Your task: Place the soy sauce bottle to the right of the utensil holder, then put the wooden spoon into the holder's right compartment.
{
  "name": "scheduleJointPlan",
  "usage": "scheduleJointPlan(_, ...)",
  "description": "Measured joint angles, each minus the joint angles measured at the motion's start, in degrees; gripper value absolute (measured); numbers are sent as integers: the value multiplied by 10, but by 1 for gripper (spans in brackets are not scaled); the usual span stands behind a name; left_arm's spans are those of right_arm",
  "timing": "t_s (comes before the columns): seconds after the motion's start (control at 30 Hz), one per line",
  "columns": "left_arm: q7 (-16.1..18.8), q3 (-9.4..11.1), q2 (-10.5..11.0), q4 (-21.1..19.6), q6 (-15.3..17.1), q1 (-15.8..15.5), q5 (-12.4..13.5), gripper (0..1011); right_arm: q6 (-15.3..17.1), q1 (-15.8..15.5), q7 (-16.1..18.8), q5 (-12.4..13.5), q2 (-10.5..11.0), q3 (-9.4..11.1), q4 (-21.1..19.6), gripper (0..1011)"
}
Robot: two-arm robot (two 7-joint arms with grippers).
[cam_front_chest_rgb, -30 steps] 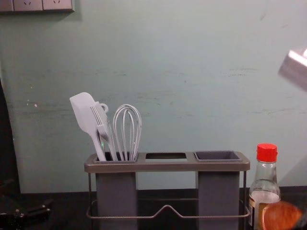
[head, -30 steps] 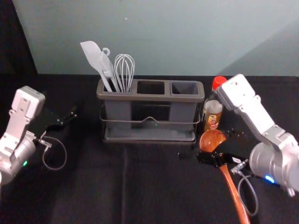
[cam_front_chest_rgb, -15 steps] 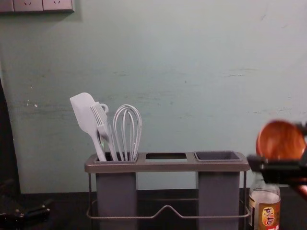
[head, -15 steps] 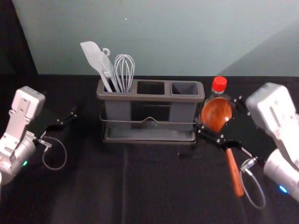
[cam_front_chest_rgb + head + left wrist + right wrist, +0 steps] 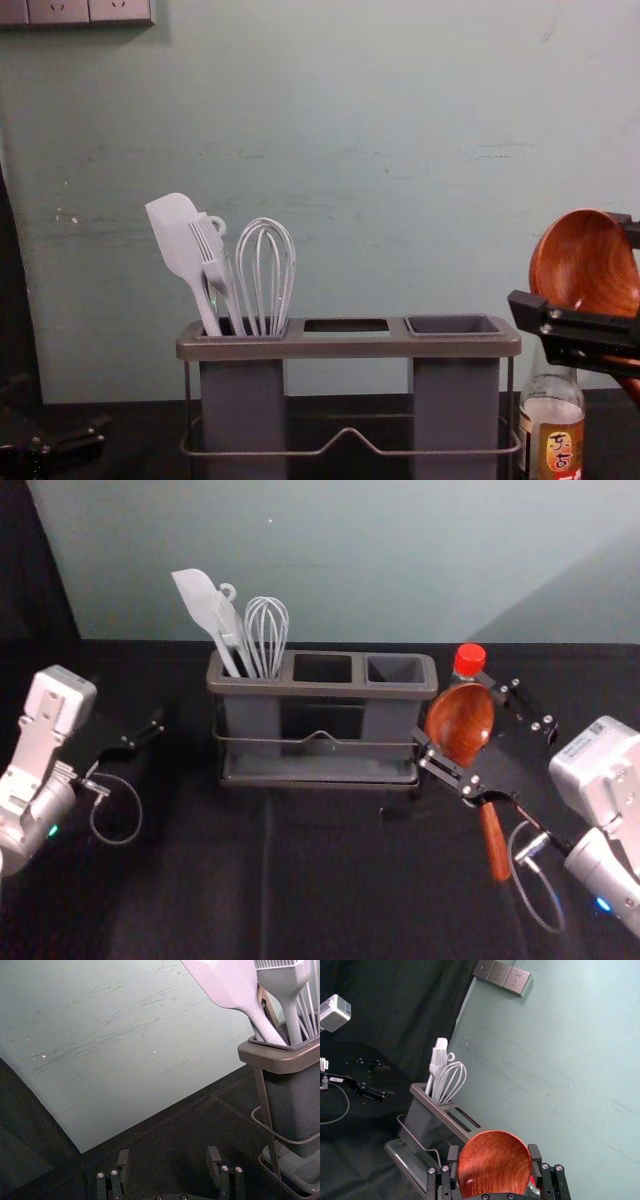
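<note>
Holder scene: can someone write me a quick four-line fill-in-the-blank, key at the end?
The whisk stands in the holder's ____ compartment.
Right of the holder, the bottle has a ____ cap.
The spoon is held by the ____ gripper.
The spoon's bowl is above its ____.
Key: left; red; right; handle.

- From the head: directed forward and down over the table (image 5: 330,880) and utensil holder (image 5: 320,689).
- From the chest: lower, nearer, facing the holder's front almost level.
- From the left wrist: close to the holder's left end, toward the wall (image 5: 150,1060).
- From the right wrist: obliquely leftward, just behind the wooden spoon (image 5: 495,1162).
- Shared by all four: holder and wall.
</note>
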Motion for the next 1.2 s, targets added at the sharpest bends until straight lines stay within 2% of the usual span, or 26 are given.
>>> scheduleJointPlan(0.73, 0, 0, 0, 0, 0, 0, 0, 1000, -6, 2, -1, 0, -1, 1, 1, 840)
scheduleJointPlan(0.87, 0, 0, 0, 0, 0, 0, 0, 1000, -13, 21, 2, 0, -4, 2, 7, 840)
scheduleJointPlan(0.97, 0, 0, 0, 0, 0, 0, 0, 1000, -18, 52, 14, 10, -8, -2, 19, 840)
scheduleJointPlan(1.2, 0, 0, 0, 0, 0, 0, 0, 1000, -24, 141, 45, 32, -14, -25, 67, 840)
